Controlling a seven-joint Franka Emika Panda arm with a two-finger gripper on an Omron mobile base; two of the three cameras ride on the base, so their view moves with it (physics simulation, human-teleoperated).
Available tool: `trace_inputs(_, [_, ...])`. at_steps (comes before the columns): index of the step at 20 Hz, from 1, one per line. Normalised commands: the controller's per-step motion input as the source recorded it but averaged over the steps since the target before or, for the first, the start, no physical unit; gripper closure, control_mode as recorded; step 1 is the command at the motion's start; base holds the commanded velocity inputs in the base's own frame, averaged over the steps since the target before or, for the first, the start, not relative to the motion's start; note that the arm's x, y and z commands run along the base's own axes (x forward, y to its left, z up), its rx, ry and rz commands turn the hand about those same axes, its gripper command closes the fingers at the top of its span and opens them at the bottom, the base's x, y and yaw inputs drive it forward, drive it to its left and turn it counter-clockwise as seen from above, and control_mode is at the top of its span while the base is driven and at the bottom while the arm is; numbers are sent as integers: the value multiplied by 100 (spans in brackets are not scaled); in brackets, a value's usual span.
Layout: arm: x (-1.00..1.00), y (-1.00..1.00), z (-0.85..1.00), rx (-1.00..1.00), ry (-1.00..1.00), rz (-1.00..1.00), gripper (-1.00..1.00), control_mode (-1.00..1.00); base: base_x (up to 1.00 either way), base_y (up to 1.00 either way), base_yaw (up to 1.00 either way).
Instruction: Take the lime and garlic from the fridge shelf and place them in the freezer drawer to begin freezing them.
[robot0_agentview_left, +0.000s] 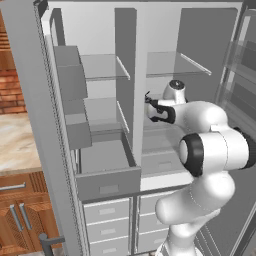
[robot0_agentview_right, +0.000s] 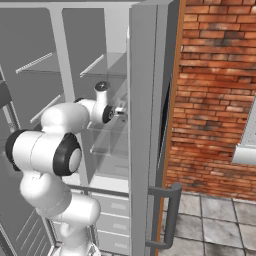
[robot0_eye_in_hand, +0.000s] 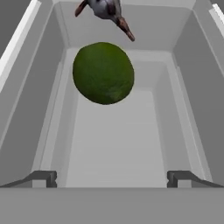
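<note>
The lime, a dark green ball, lies in a grey walled fridge compartment, straight ahead of my gripper. The gripper is open, its dark fingertips wide apart, short of the lime and not touching it. From the base cameras, my gripper reaches into the right half of the fridge at mid-shelf height, close to the centre divider, and it also shows beside the fridge's side wall. The freezer drawer stands pulled open, below and left of the hand. The garlic is in view.
A small grey-brown garlic bulb lies at the back of the compartment beyond the lime. The open fridge door with bins stands at the left. White drawers sit under the freezer drawer. A brick wall is at the right.
</note>
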Motion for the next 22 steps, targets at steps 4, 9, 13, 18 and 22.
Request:
trace_inputs(4, [45, 0, -3, 0, 0, 1, -100, -100, 0, 0, 0])
trace_inputs(9, [43, 0, -15, 0, 0, 1, -100, -100, 0, 0, 0])
trace_inputs(13, [40, 0, -12, 0, 0, 1, -100, -100, 0, 0, 0])
trace_inputs(18, [38, 0, -8, 0, 0, 1, -100, -100, 0, 0, 0])
trace_inputs(22, [35, 0, -10, 0, 0, 1, -100, -100, 0, 0, 0])
